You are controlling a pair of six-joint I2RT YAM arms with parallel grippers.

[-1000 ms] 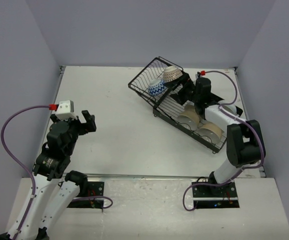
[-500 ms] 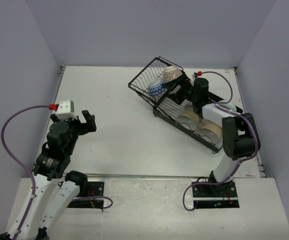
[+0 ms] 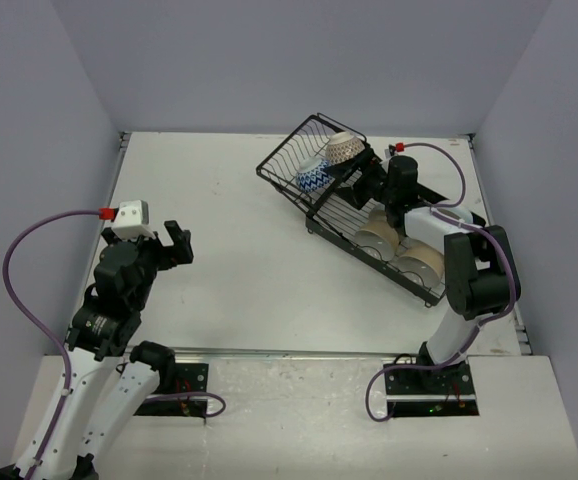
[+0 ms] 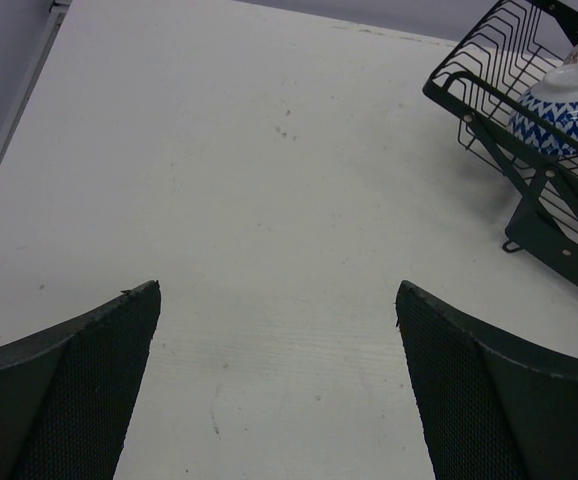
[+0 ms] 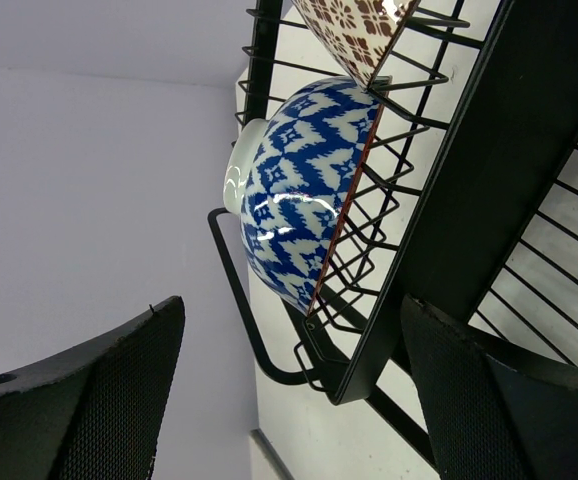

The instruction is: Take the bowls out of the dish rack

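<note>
The black wire dish rack (image 3: 321,213) lies slantwise at the back right. Its basket end holds a blue-white zigzag bowl (image 3: 314,178) and a brown patterned bowl (image 3: 344,148). Two tan bowls (image 3: 377,232) (image 3: 419,262) stand on edge in the long tray. My right gripper (image 3: 352,180) is open and empty, over the rack's frame just beside the zigzag bowl (image 5: 299,200). The brown bowl (image 5: 354,25) and the rack (image 5: 489,150) show in the right wrist view. My left gripper (image 3: 174,243) is open and empty at the left, far from the rack (image 4: 479,110).
The white table (image 3: 229,200) is walled by lilac panels at the back and sides. The right arm's purple cable (image 3: 439,150) loops over the rack's far end. The left wrist view shows bare tabletop (image 4: 269,200) between the fingers.
My right gripper has moved a little further towards the basket end with the zigzag bowl. The left arm and the bowls have not moved.
</note>
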